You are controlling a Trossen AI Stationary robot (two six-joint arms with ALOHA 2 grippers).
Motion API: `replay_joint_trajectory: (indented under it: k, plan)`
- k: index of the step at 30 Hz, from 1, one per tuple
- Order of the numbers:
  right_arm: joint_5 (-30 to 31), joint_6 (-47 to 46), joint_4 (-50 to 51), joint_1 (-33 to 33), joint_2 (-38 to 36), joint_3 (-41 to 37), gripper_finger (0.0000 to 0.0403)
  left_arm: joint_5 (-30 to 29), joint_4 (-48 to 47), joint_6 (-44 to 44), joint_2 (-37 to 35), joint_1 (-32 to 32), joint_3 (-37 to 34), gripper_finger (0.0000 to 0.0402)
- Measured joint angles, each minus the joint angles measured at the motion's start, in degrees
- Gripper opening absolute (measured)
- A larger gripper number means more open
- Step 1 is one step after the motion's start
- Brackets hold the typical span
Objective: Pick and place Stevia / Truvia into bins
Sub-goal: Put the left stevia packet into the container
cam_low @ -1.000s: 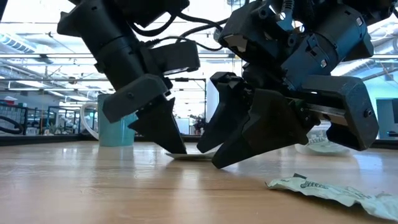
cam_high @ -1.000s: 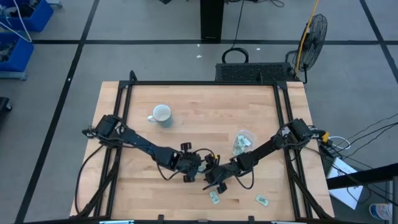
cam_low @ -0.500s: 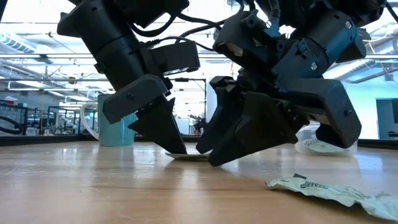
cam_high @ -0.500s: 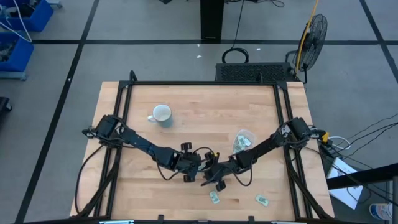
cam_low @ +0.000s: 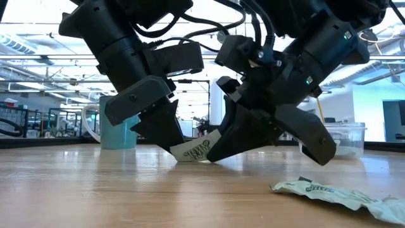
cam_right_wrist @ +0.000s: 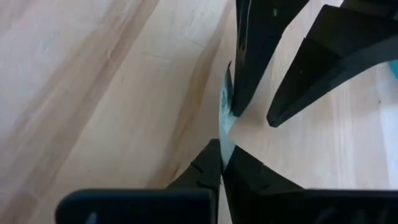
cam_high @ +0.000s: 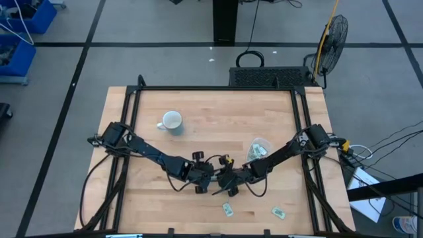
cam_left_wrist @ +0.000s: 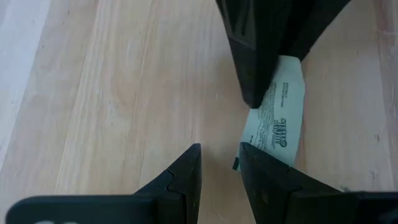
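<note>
A pale green and white Stevia packet stands tilted on the wood table between my two grippers, near the middle front. My right gripper is shut on it. My left gripper is open right beside it, fingers pointing down at the table. Two more packets lie flat nearer the front edge, one and the other; the first also shows in the low view. The clear bin with packets inside stands at the right. My left gripper's one finger stands against the packet's lower end with its tip; the packet lies outside the gap, beside that finger. My right gripper pinches the packet's raised end between its two fingers, slanting down from the table's right. The packet is tilted, its lower end on the table.
A white mug stands at the far left of the table, seen as teal in the low view. A black frame runs round the tabletop. The wood is bare left of the grippers and toward the far edge.
My right gripper has moved toward the far edge and has taken hold of the packet. The packet, which lay flat between the grippers, now stands tilted: its right end has risen while its left end stays on the table by my left finger.
</note>
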State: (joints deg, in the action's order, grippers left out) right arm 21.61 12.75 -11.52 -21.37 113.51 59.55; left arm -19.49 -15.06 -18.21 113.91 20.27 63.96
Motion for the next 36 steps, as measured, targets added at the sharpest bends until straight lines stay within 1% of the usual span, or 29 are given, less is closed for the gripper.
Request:
replay_joint_trajectory:
  k: [4, 11, 17, 19, 20, 22, 24, 25, 26, 28, 29, 31, 32, 34, 36]
  plan:
    - [0.04, 0.65, 0.15, 0.00, -0.82, -0.04, 0.0002, -0.01, 0.27, -0.03, -0.31, 0.00, 0.00, 0.0117]
    - [-0.20, 1.91, -0.32, -0.72, -4.67, -0.04, 0.0001, 0.06, -0.94, 1.53, -4.17, -0.10, -0.44, 0.0118]
    - [-0.01, 2.19, 1.26, -1.80, -8.05, -0.04, 0.0001, -3.38, -1.05, 4.70, -8.44, -0.04, -0.26, 0.0118]
    - [4.59, 2.42, 5.34, -2.67, -10.28, -0.03, 0.0000, -3.66, -1.31, 4.43, -9.68, -0.07, -0.25, 0.0118]
    - [8.64, 2.36, 8.75, -3.16, -11.61, 0.02, 0.0000, -3.74, -1.73, 3.95, -10.55, -0.04, -0.22, 0.0118]
    - [18.40, 0.41, 19.12, -4.35, -14.84, 0.02, 0.0000, -3.37, -2.83, 2.53, -11.58, 0.00, -0.22, 0.0118]
    - [26.79, -5.91, 30.16, -5.06, -18.77, -0.04, 0.0000, -2.62, -3.71, 0.79, -12.62, 0.00, -0.17, 0.0118]
    - [29.49, -10.84, 35.49, -5.17, -20.89, -0.04, 0.0000, -2.24, -4.10, 0.02, -13.13, 0.12, -0.20, 0.0118]
    - [30.79, -16.81, 40.62, -5.18, -23.14, 0.00, 0.0000, -1.62, -3.78, -0.55, -13.65, 0.20, -0.17, 0.0118]
    - [30.37, -31.13, 50.95, -4.92, -27.19, 0.00, 0.0000, -1.14, -3.83, -0.97, -14.55, 0.52, -0.11, 0.0118]
    - [28.66, -38.99, 55.17, -4.56, -28.84, 0.00, 0.0000, -1.12, -4.04, -0.97, -14.84, 0.73, -0.11, 0.0118]
    - [22.03, -52.21, 62.79, -3.66, -31.95, 0.00, 0.0000, -1.14, -4.00, -0.97, -15.02, 0.88, -0.11, 0.0118]
    - [18.46, -57.02, 65.74, -3.28, -33.11, 0.00, 0.0000, -1.15, -3.99, -0.97, -15.02, 0.92, -0.11, 0.0118]
    - [11.84, -62.24, 69.71, -2.60, -34.82, -0.12, 0.0000, -1.18, -4.18, -0.99, -15.06, 0.85, -0.11, 0.0118]
    - [7.22, -62.67, 69.62, -2.54, -36.07, -0.98, 0.0001, -1.19, -4.12, -0.99, -15.02, 0.77, -0.11, 0.0118]
